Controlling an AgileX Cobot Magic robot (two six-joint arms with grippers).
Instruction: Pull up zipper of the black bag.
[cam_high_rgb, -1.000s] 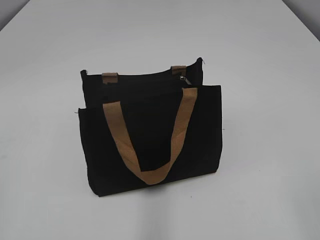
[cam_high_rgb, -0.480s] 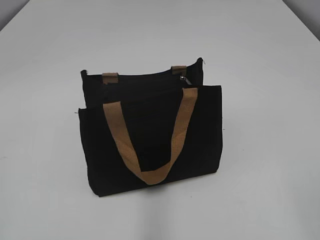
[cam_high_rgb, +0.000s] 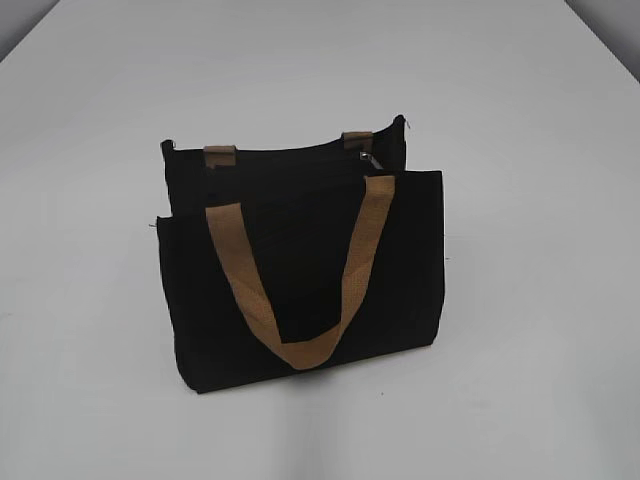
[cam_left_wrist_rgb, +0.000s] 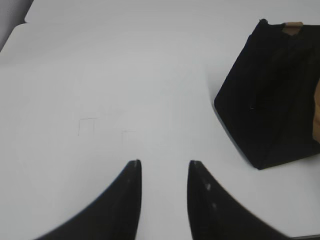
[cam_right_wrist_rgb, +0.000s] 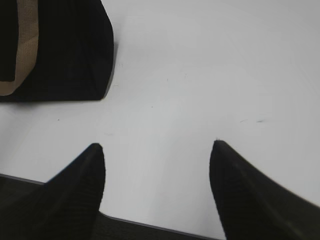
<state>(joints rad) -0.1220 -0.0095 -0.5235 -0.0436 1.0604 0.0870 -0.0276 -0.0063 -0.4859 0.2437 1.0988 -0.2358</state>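
The black bag (cam_high_rgb: 300, 270) stands upright in the middle of the white table, its tan front handle (cam_high_rgb: 300, 290) hanging down over the front pocket. The small silver zipper (cam_high_rgb: 368, 160) sits on the top edge near the right end, beside a tan strap end. Neither gripper shows in the exterior view. In the left wrist view my left gripper (cam_left_wrist_rgb: 164, 162) is open and empty over bare table, with the bag (cam_left_wrist_rgb: 270, 100) up to its right. In the right wrist view my right gripper (cam_right_wrist_rgb: 157, 146) is wide open and empty, with the bag (cam_right_wrist_rgb: 60, 50) at the upper left.
The white table (cam_high_rgb: 520, 120) surrounds the bag on all sides. Its near edge shows in the right wrist view (cam_right_wrist_rgb: 150, 226) just under the right fingers. The table's far left corner appears in the left wrist view (cam_left_wrist_rgb: 25, 22).
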